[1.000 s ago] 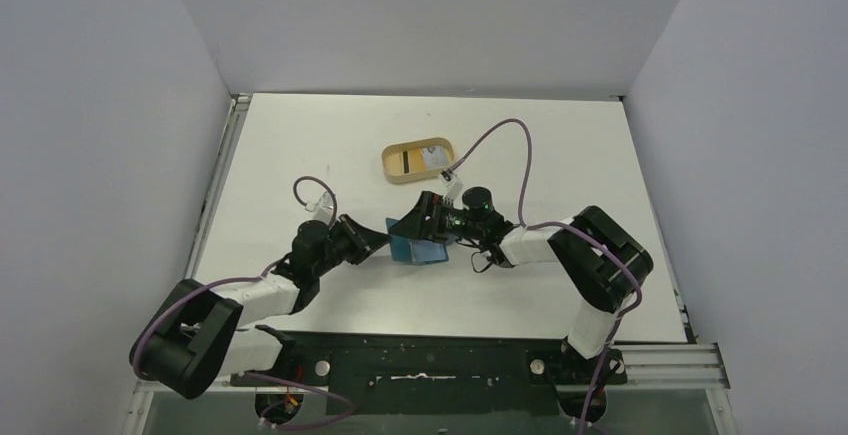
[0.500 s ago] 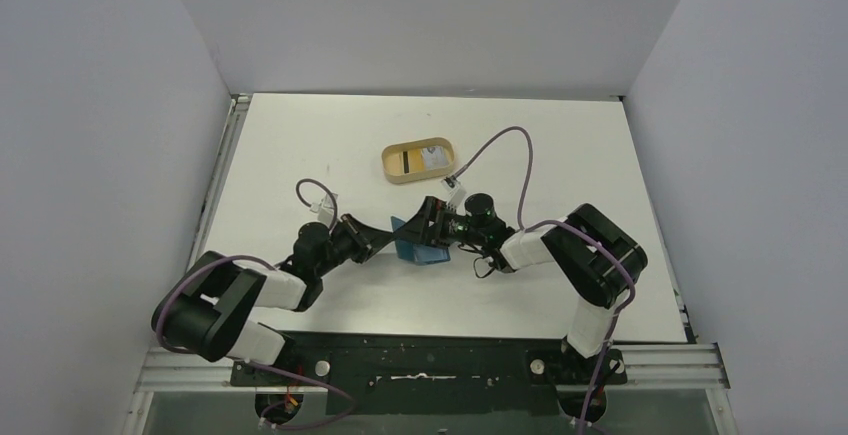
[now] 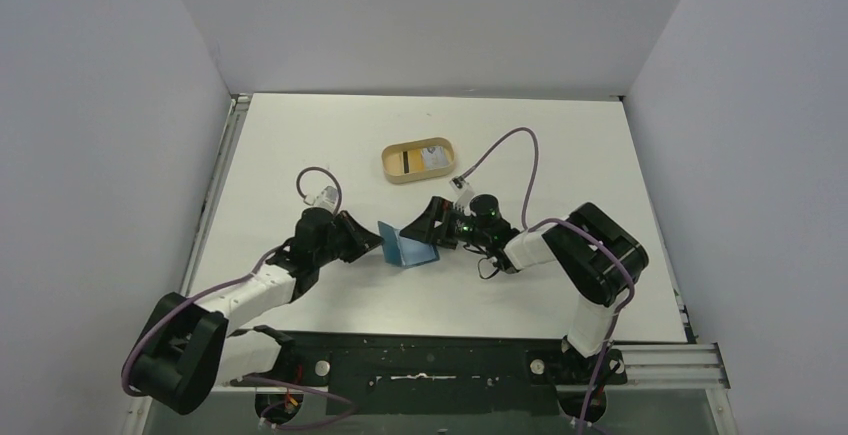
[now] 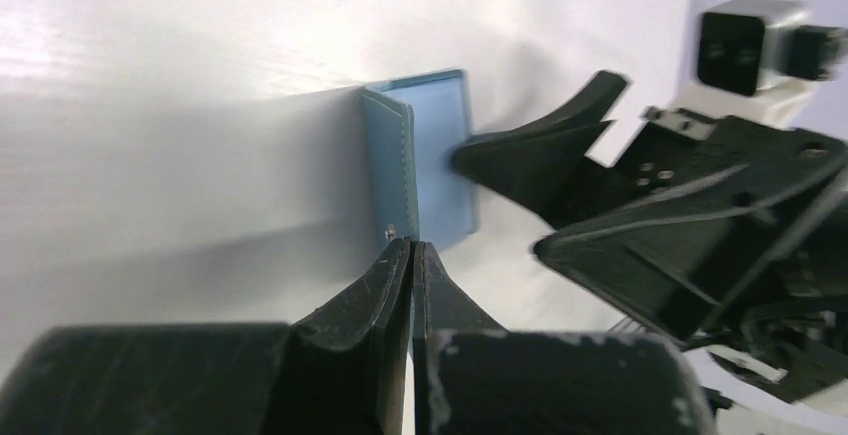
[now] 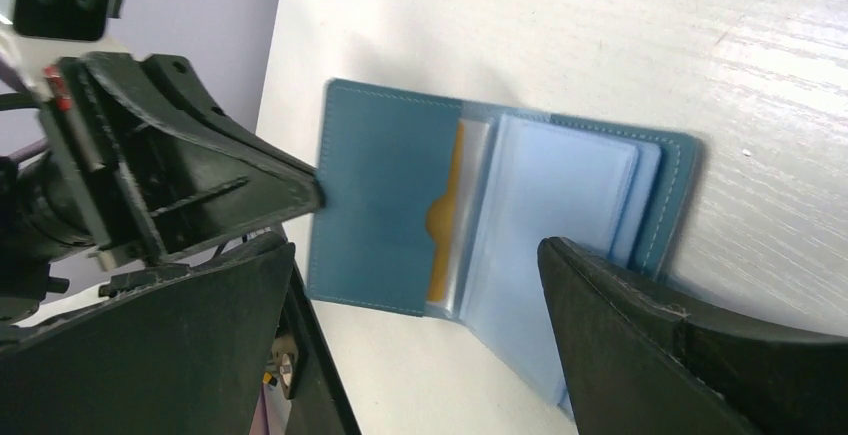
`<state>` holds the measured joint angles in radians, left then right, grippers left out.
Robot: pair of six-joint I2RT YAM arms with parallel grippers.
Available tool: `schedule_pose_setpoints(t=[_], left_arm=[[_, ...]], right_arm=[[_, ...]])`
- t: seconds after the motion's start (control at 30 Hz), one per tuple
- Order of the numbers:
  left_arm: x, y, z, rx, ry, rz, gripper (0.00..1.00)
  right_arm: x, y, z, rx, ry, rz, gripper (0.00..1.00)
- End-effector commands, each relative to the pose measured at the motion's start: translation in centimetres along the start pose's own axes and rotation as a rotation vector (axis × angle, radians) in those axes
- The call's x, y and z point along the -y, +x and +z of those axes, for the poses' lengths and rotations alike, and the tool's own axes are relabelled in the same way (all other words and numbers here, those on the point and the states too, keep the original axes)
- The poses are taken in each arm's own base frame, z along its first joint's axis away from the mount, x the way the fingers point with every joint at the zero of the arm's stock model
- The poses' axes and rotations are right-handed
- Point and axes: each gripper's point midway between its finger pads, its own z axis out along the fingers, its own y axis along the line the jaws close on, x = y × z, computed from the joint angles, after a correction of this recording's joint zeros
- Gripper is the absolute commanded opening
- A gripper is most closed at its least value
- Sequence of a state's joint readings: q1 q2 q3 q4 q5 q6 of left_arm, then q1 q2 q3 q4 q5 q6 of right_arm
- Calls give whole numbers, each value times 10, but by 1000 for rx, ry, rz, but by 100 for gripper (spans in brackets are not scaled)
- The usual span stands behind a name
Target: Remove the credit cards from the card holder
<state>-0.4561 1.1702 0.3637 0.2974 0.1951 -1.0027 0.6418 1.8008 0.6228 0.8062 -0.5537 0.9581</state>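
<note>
The teal card holder (image 3: 407, 248) lies open on the table between my two grippers. My left gripper (image 3: 377, 239) is shut on the edge of its teal flap (image 5: 385, 205) and holds that flap up. In the left wrist view the flap's edge (image 4: 390, 170) stands right at the tips of the left gripper (image 4: 411, 245). Inside, an orange-yellow card edge (image 5: 445, 220) shows in a clear pocket beside pale blue leaves (image 5: 560, 215); whether those are credit cards or pockets I cannot tell. My right gripper (image 5: 418, 255) is open, its fingers either side of the lying half, in the overhead view (image 3: 432, 227).
A tan oval tray (image 3: 389, 167) sits behind the card holder, with a yellow striped card (image 3: 402, 162) and a whitish card (image 3: 433, 157) in it. Purple cables loop over both wrists. The black rail (image 3: 430, 365) runs along the near edge.
My left gripper has drawn the flap slightly to the left, with the card holder about as open as before. The right gripper has eased slightly to the right and stays open.
</note>
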Motion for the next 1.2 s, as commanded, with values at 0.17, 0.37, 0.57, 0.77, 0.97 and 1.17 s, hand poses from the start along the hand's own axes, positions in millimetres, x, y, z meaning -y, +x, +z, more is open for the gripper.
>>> schedule_pose_setpoints(t=[0.17, 0.37, 0.57, 0.77, 0.97, 1.17], left_arm=[[-55, 27, 12, -101, -179, 3, 0], [-62, 27, 13, -101, -214, 23, 0], [-69, 31, 14, -119, -235, 19, 0], [-67, 37, 17, -129, -201, -16, 13], [-62, 38, 20, -129, -171, -48, 16], [-61, 40, 21, -123, -147, -83, 5]], right_arm=[[-6, -13, 7, 46, -33, -47, 100], [-15, -11, 13, 22, -55, -57, 100], [-13, -5, 20, 2, -52, -50, 100], [-10, 1, 22, -16, -49, -43, 100], [-10, 2, 22, -21, -49, -45, 100], [-10, 4, 22, -28, -51, -46, 100]])
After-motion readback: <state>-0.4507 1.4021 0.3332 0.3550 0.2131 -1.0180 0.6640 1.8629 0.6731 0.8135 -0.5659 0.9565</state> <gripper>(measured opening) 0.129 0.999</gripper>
